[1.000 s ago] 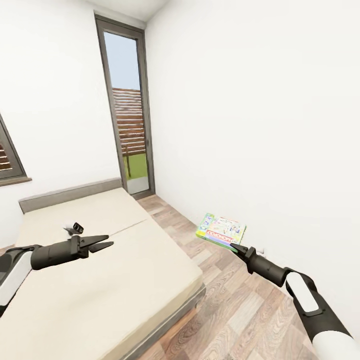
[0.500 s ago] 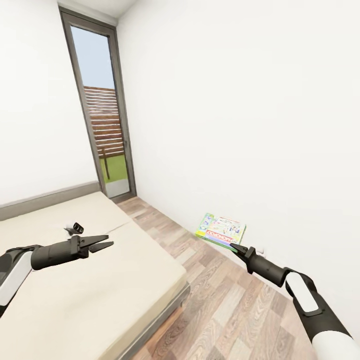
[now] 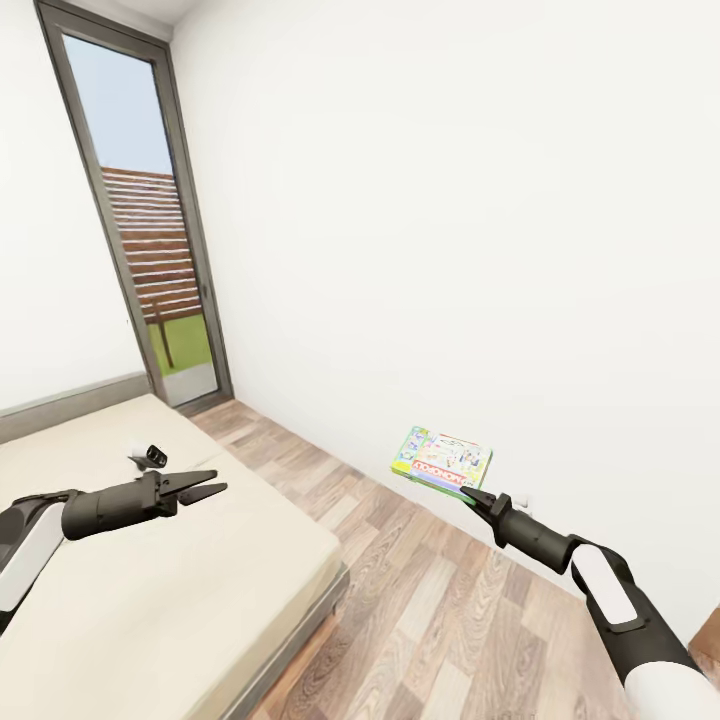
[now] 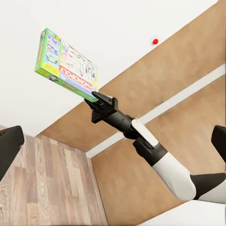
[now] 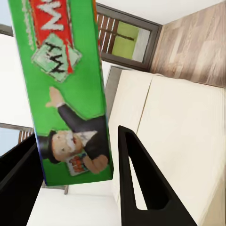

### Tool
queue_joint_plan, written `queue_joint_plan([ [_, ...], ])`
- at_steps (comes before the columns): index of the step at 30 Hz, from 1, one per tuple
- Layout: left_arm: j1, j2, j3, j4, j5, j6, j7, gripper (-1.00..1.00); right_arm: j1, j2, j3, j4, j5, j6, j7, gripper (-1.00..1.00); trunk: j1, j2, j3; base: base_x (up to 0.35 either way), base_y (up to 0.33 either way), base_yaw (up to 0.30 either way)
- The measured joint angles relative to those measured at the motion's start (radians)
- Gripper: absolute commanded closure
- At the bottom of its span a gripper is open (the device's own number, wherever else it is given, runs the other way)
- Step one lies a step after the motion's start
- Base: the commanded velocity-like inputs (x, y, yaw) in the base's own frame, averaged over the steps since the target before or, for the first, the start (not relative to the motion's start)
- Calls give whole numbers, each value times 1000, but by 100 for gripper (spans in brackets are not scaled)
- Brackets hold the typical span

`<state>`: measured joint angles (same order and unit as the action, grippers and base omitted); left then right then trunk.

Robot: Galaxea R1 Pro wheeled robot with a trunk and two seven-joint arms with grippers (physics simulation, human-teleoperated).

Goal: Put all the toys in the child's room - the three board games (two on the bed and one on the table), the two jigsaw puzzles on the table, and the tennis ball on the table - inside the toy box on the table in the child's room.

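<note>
Head camera high; wrist cameras close.

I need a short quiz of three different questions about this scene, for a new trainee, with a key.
1. True or false: the right gripper holds the flat green-white-red printed board game by its edge.
2. The open left gripper hangs over: A) the beige bed; B) the wood-plank floor; C) a table.
3. Fill in: the tall dark-framed window stands behind the bed's ____ end.

Key: 1 true; 2 A; 3 headboard.
</note>
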<state>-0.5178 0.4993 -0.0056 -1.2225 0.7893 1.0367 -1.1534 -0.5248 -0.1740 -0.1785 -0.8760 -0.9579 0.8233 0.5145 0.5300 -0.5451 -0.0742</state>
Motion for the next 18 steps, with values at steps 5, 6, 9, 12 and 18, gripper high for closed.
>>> queue_joint_plan([
  [5, 0, 0, 0, 0, 0, 0, 0, -100, 0, 0, 0, 0, 1, 0, 0, 100, 0, 0, 0, 0, 0, -275],
  [6, 0, 0, 0, 0, 0, 0, 0, -100, 0, 0, 0, 0, 1, 0, 0, 100, 0, 0, 0, 0, 0, -275],
  [9, 0, 0, 0, 0, 0, 0, 0, -100, 0, 0, 0, 0, 1, 0, 0, 100, 0, 0, 0, 0, 0, -275],
  [12, 0, 0, 0, 0, 0, 0, 0, -100, 0, 0, 0, 0, 1, 0, 0, 100, 0, 0, 0, 0, 0, -275],
  [18, 0, 0, 0, 0, 0, 0, 0, -100, 0, 0, 0, 0, 0, 0, 0, 100, 0, 0, 0, 0, 0, -275],
])
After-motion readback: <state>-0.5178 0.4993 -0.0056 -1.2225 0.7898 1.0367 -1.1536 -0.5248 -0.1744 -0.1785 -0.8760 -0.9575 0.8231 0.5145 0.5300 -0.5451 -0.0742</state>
